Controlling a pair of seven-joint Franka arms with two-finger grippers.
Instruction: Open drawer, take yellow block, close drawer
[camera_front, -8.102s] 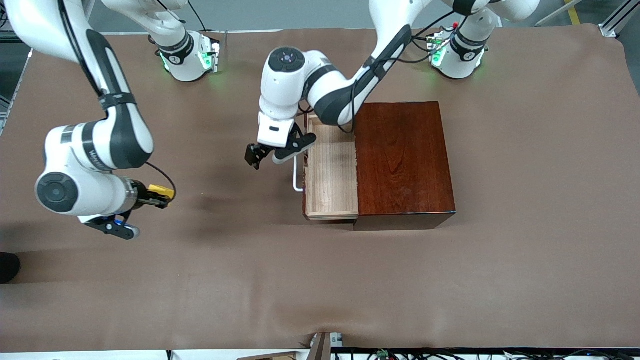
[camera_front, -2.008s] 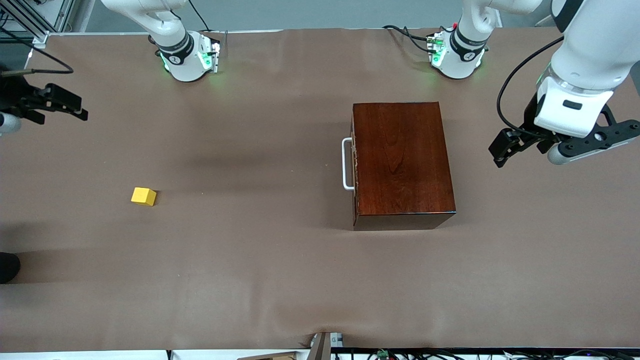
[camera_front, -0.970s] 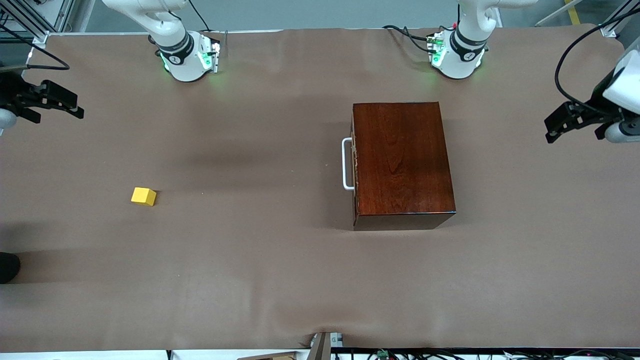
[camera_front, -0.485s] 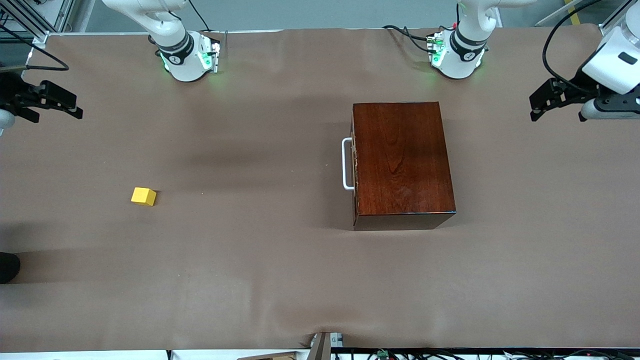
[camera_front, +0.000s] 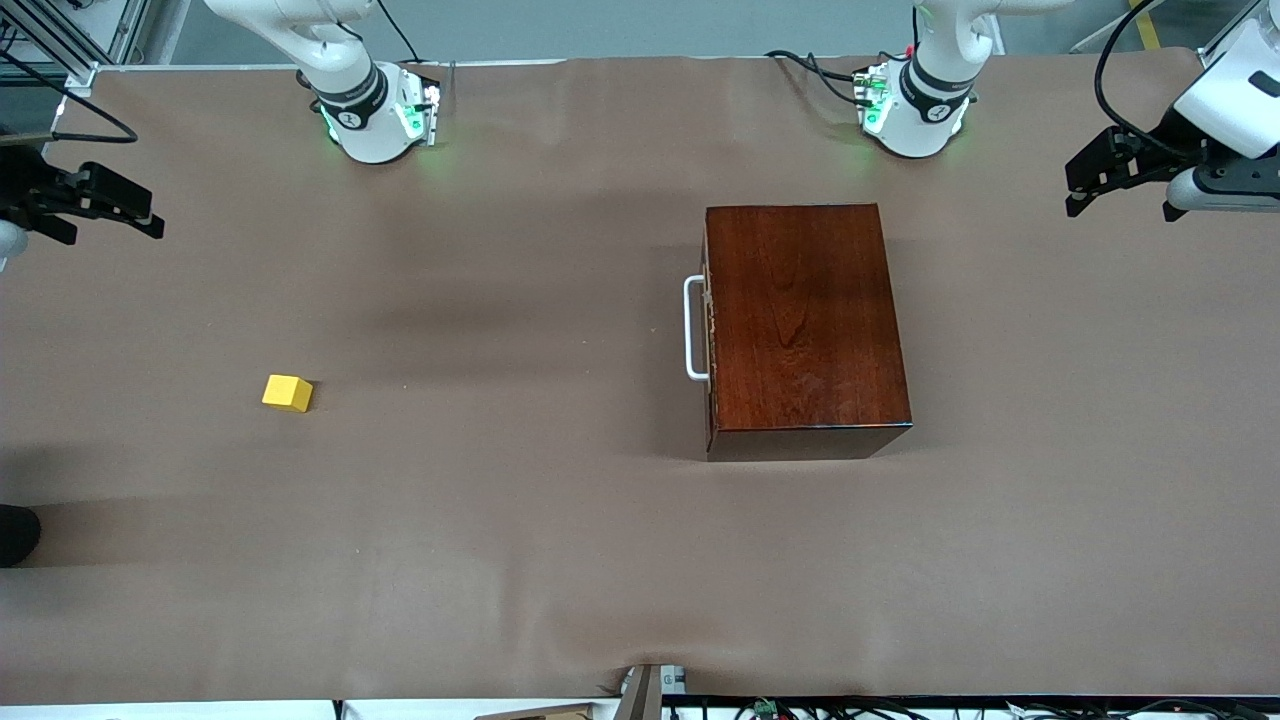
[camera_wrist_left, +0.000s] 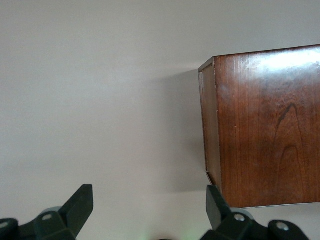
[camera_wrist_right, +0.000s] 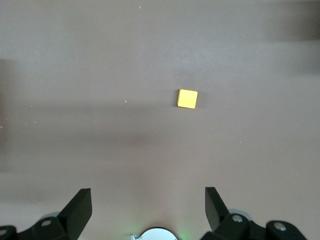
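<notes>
A: How are the tools set?

B: The left tool (camera_front: 1125, 188) is held wide and empty over the counter (camera_front: 560, 560) at the left arm's end, well apart from the box (camera_front: 805, 320). The right tool (camera_front: 105, 205) is spread wide too, empty, over the right arm's end — both look parked clear of the work.

A: And the task's things?

B: The drawer (camera_front: 709, 330) is seen pushed flush, its handle (camera_front: 690, 328) facing the right arm's end. The yellow block (camera_front: 287, 392) is left alone on the counter, out on the handle side of the box — judged taken out, the task near finished.

A: Anything hidden?

B: The drawer's inside is shut away; both arms are cut off at the frame edges.
</notes>
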